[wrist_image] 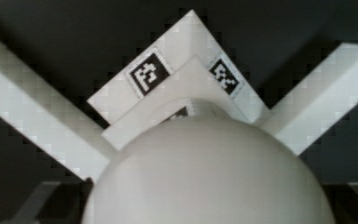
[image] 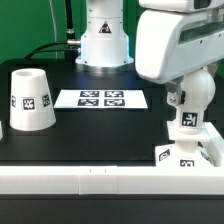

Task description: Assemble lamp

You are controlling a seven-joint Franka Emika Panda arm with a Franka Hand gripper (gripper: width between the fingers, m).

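The gripper point(image: 186, 104) is shut on the round bulb point(image: 187, 122), which hangs neck down with a tag on its neck. The bulb is right over the tapered square base point(image: 185, 156), which lies in the front right corner against the white walls. I cannot tell whether the neck touches the base. In the wrist view the bulb point(wrist_image: 202, 165) fills the space between the jaws of the gripper point(wrist_image: 197, 203), and the base point(wrist_image: 172, 78) with two tags shows beyond it. The cone shade point(image: 30, 100) stands upright at the exterior view's left, far from the gripper.
The marker board point(image: 101, 98) lies flat in the middle of the black table. A white wall point(image: 90, 180) runs along the front edge and forms a corner point(wrist_image: 318, 100) round the base. The robot's pedestal point(image: 103, 40) stands at the back.
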